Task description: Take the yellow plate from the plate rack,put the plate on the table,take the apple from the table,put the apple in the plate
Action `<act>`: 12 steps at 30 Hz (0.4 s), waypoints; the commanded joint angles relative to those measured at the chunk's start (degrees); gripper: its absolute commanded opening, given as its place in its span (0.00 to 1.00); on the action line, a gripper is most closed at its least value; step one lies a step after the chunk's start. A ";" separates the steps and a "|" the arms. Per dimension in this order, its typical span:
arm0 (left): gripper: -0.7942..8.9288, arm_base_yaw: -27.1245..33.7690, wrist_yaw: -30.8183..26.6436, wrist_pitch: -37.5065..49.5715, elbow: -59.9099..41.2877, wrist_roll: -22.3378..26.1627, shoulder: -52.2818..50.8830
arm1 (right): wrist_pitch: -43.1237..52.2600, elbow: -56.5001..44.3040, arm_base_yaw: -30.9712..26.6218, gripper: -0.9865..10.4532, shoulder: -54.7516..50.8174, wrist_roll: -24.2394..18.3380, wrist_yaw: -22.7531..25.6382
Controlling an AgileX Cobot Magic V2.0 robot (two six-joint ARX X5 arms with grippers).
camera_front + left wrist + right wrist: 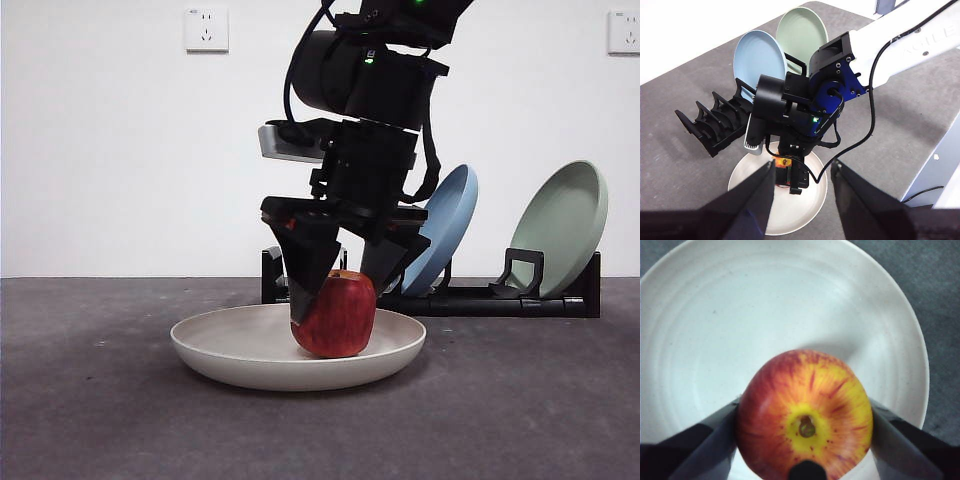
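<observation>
The yellow plate (230, 345) (740, 315) lies flat on the table (100, 400), in front of the plate rack (500, 300) (715, 125). The red apple (338, 318) (805, 410) stands upright in the plate, right of its middle. My right gripper (338, 300) (805, 440) comes straight down from above and is shut on the apple, one jaw against each side. High above the table my left gripper (802, 170) hangs open and holds nothing, looking down on the right arm and the plate (790, 215).
A blue plate (445, 225) (757, 55) and a pale green plate (565, 225) (800, 32) lean in the rack behind the right arm. The rack's other slots hold nothing. Bare table lies left of and in front of the yellow plate.
</observation>
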 commanded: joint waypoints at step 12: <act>0.28 -0.04 -0.09 -0.15 -0.15 -0.17 -0.04 | -0.26 0.26 0.17 0.59 0.63 0.46 0.15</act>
